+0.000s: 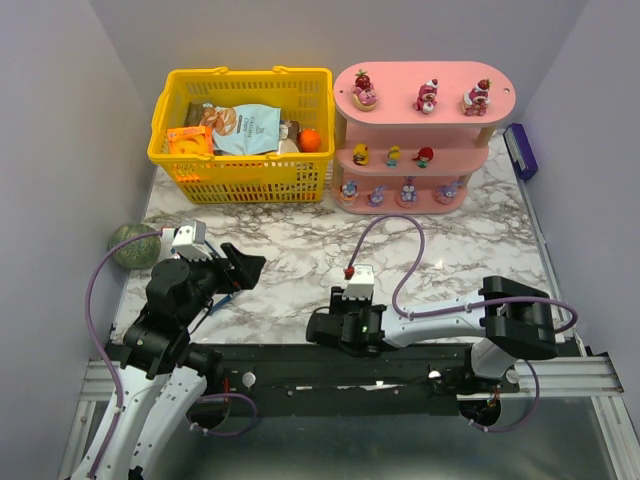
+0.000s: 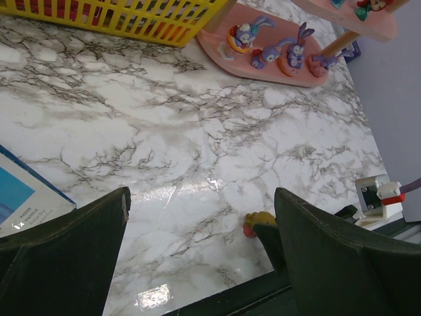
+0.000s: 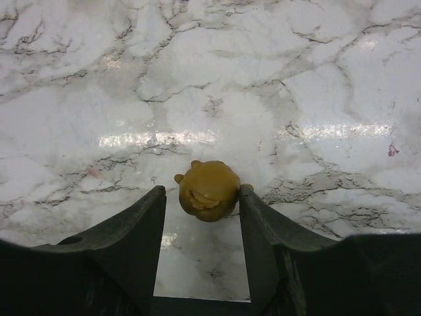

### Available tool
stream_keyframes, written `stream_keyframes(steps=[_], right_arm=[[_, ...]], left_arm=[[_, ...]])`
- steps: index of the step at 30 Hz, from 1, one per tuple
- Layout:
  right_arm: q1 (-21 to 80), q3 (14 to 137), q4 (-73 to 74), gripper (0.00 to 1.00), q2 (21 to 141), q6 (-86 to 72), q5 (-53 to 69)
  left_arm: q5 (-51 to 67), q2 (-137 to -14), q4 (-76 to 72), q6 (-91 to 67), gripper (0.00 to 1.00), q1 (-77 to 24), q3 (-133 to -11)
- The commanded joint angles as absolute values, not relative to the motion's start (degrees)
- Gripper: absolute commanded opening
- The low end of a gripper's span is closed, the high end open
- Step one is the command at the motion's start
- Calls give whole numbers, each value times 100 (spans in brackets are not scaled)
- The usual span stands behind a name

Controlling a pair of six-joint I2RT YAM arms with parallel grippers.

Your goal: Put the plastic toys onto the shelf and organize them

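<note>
An olive round toy [image 3: 208, 189] lies on the marble table between the fingertips of my right gripper [image 3: 202, 192]. The right finger touches it and a small gap shows at the left finger, so the jaws stand open around it. From above, that gripper [image 1: 322, 328] sits low near the table's front edge and hides the toy. The same toy [image 2: 258, 220] peeks out in the left wrist view. My left gripper [image 2: 202, 197] hangs wide open and empty over the left of the table [image 1: 245, 268]. The pink shelf [image 1: 450, 108] holds strawberry-topped toys [image 1: 364, 92], small round ones [image 1: 393, 156] and purple bunnies [image 1: 408, 190].
A yellow basket [image 1: 240, 172] with snack packets and an orange ball stands at the back left beside the shelf. A green speckled ball [image 1: 134, 245] lies at the left table edge. A blue-edged card [image 2: 20, 197] lies under the left arm. A purple box [image 1: 520, 150] sits far right.
</note>
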State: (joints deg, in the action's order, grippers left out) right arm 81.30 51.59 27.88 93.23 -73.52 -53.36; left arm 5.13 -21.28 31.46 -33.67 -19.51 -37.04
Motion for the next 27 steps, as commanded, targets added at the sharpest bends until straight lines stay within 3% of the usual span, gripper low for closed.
stream_keyframes(steps=[1,15,25,27], right_arm=[[8156,5300,2707,55,9492,-7602,-5748],[8130,5335,2769,50,9765,-7892,-5836],[7998,5150,2777,25,9519,-7998,-5950],[7946,5133,2769,25,9484,-7928,-5985]], left_arm=[[492,-2092,3155,-3349,99,-1925,-3683],[492,-2074,3155,-3349,99,-1934,-3683],[483,-2083,3155,-3349,99,-1942,-3683],[492,-2083,3147,-3349,99,-1942,-3683]])
